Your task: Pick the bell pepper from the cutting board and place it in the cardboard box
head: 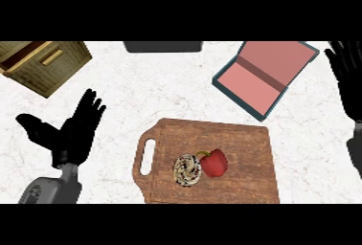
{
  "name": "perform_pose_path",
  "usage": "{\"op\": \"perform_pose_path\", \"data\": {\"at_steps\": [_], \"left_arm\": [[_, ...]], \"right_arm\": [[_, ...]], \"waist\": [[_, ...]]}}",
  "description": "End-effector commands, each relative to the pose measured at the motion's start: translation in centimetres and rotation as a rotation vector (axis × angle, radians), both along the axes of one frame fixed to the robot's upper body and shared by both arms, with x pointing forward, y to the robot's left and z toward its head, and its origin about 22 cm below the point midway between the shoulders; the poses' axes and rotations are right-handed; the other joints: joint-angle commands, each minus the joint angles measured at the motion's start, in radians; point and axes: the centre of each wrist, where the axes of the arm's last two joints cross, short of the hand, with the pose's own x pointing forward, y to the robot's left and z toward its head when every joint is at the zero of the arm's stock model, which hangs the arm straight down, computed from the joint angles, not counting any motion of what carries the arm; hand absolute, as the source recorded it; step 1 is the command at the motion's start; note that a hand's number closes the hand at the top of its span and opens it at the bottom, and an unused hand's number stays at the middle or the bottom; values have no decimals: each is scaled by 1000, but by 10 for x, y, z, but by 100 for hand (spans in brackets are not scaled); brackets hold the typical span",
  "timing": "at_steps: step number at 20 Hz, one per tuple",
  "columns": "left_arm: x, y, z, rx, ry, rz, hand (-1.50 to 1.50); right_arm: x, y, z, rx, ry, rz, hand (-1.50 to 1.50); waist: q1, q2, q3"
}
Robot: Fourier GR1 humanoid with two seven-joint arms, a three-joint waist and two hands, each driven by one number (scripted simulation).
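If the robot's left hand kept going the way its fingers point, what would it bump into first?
Probably nothing soon: the left hand points up and slightly right across bare counter, toward the dark object at the far edge. Height is unclear.

There is one cutting board (212, 160) on the counter, near the middle. On it lie two things: one red bell pepper (215, 162) and one round speckled object (188, 169) just at its left. There is one open box with pink inside (267, 76) at the far right and one yellowish-brown box-like object (44, 64) at the far left. One dark object (163, 46) shows at the far edge. Two black hands are in view: one left hand (71, 131) and one right hand (348, 76).
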Motion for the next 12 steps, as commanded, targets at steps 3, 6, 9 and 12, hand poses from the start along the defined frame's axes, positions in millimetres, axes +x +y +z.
{"op": "perform_pose_path", "data": {"at_steps": [3,6,9,12], "left_arm": [[14,11,41,280,-195,-157,0],[19,23,56,536,-347,-282,0],[12,30,54,563,-342,-351,0],[12,23,41,559,-380,-386,0]], "right_arm": [[-11,27,57,-119,-244,250,-150],[-21,56,116,-205,-504,462,-150],[-40,37,101,-542,-409,470,-150],[-49,30,73,-583,-517,520,-150]], "waist": [[5,-26,14],[2,-39,12],[-9,-22,13],[6,-8,15]]}}
